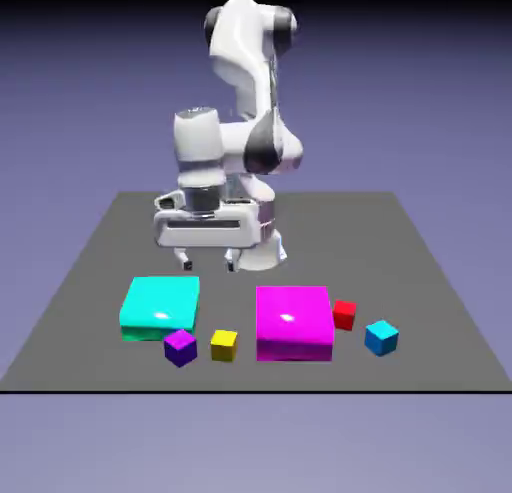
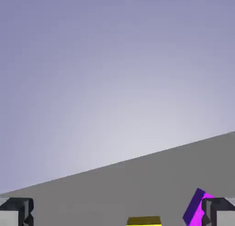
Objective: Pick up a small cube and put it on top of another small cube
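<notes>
The small purple cube [image 1: 180, 347] rests on the grey table near its front edge, just in front of a large cyan block. A small yellow cube [image 1: 224, 345] sits close on its exterior-view right. My gripper [image 1: 207, 262] hangs above the table behind these two, open, with nothing between its fingers. In the hand view, the gripper [image 2: 117, 216] shows both fingertips [image 2: 16, 212] spread wide at the bottom corners. The yellow cube's top [image 2: 143, 221] peeks in at the bottom edge. A purple corner, apparently the purple cube [image 2: 196, 209], shows beside the right tip.
A large cyan block [image 1: 160, 306] lies at the exterior view's left and a large magenta block [image 1: 292, 322] at centre-right. A small red cube [image 1: 344, 314] touches the magenta block's right side, with a small blue cube [image 1: 381, 337] farther right. The table's front edge [image 1: 256, 389] is close by.
</notes>
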